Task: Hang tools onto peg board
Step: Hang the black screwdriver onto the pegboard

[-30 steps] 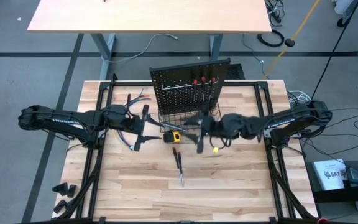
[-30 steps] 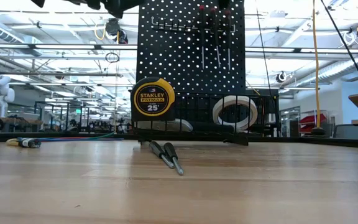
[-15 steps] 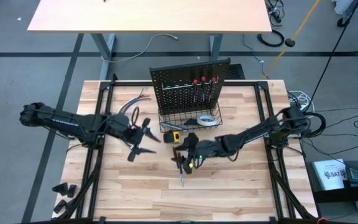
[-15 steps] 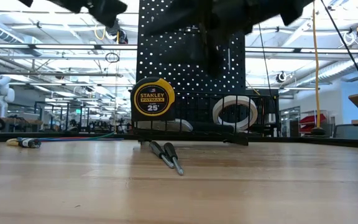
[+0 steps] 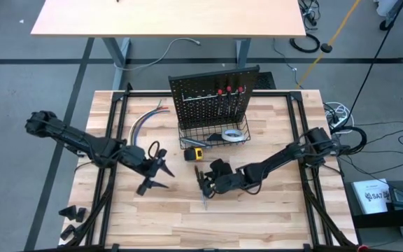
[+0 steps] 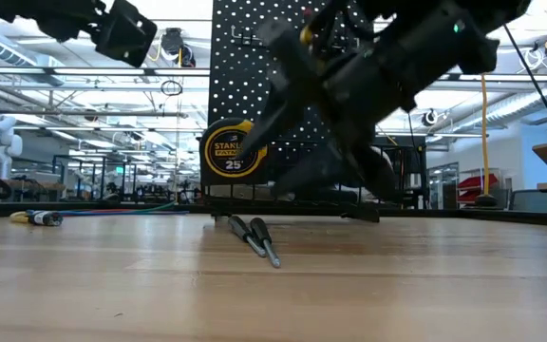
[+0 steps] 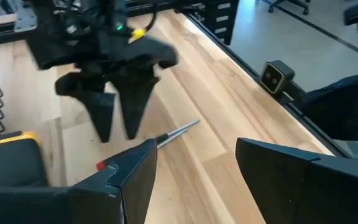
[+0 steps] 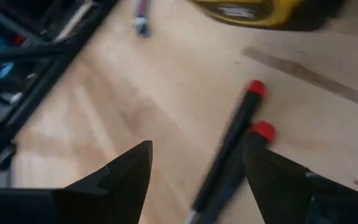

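The black peg board (image 5: 214, 98) stands at the table's far side with three screwdrivers (image 5: 230, 94) hanging on it. A white tape roll (image 5: 234, 135) lies in its wire basket (image 5: 212, 140). The yellow-black tape measure (image 5: 195, 154) hangs on the front of the basket. Two screwdrivers (image 5: 202, 190) (image 8: 232, 146) lie side by side on the wood, red ends toward the board. My right gripper (image 5: 203, 182) (image 8: 197, 149) hovers open just above them, fingers on either side. To their left my left gripper (image 5: 158, 176) (image 7: 194, 149) is open in the air with nothing between its fingers.
A bundle of coloured cables (image 5: 145, 122) lies left of the peg board. The black frame rails (image 5: 110, 161) run along both sides of the table. Bare wood stretches toward the near edge (image 5: 208, 231).
My right gripper has dropped from in front of the peg board, toward the near edge and left, to just over the two lying screwdrivers, rolling its wrist on the way. My left gripper has swung toward the near edge and sunk a little. Neither has taken hold of anything.
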Action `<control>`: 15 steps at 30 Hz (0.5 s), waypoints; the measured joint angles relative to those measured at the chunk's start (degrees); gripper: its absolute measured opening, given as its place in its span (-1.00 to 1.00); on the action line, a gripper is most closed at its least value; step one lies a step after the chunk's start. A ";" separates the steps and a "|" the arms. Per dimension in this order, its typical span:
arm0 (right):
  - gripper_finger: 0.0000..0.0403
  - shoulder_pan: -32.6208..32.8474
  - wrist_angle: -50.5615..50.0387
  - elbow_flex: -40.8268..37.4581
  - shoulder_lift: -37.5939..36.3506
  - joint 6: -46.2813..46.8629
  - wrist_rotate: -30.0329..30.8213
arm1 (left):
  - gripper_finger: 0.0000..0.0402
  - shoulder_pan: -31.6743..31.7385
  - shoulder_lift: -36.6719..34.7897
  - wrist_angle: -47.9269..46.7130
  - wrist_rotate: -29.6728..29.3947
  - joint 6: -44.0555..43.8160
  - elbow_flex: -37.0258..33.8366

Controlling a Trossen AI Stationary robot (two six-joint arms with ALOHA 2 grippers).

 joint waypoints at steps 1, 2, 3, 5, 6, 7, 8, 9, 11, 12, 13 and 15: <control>0.20 0.00 0.03 0.17 0.68 0.65 0.73 | 0.13 -0.37 -0.03 0.06 0.00 -0.01 -0.17; 0.20 0.07 -1.10 0.89 1.42 0.90 1.44 | 0.13 -0.75 -0.03 0.09 0.00 -0.04 -0.36; 0.19 0.18 -3.16 2.05 2.18 1.25 2.42 | 0.13 -1.17 -0.03 0.10 -0.01 -0.09 -0.67; 0.16 0.28 -9.48 5.67 3.40 1.91 4.36 | 0.13 -1.84 -0.03 0.40 -0.01 -0.10 -1.45; 0.14 0.33 -13.58 7.79 3.88 1.92 4.83 | 0.13 -2.13 -0.03 0.49 -0.03 -0.14 -1.94; 0.11 0.32 -17.27 10.11 4.47 1.93 5.08 | 0.13 -2.23 -0.03 0.69 -0.03 -0.34 -2.57; 0.09 0.28 -20.80 12.29 4.97 1.94 5.28 | 0.13 -2.36 0.00 1.26 -0.03 -0.68 -3.22; 0.07 0.28 -24.29 14.29 5.47 1.94 5.68 | 0.13 -2.46 0.00 1.58 -0.17 -1.17 -3.76; 0.03 0.28 -28.65 17.98 6.70 2.34 6.06 | 0.13 -2.50 0.00 1.94 -0.82 -1.41 -4.28; 0.01 0.28 -30.35 19.39 7.38 3.07 6.06 | 0.13 -2.50 0.00 1.88 -1.03 -1.38 -4.42; 0.00 0.28 -31.78 20.61 8.07 3.48 6.14 | 0.13 -2.50 -0.03 1.98 -1.06 -1.37 -4.52; -0.02 0.28 -32.51 22.23 9.84 3.66 6.05 | 0.13 -2.47 -0.02 2.02 -1.12 -1.36 -4.73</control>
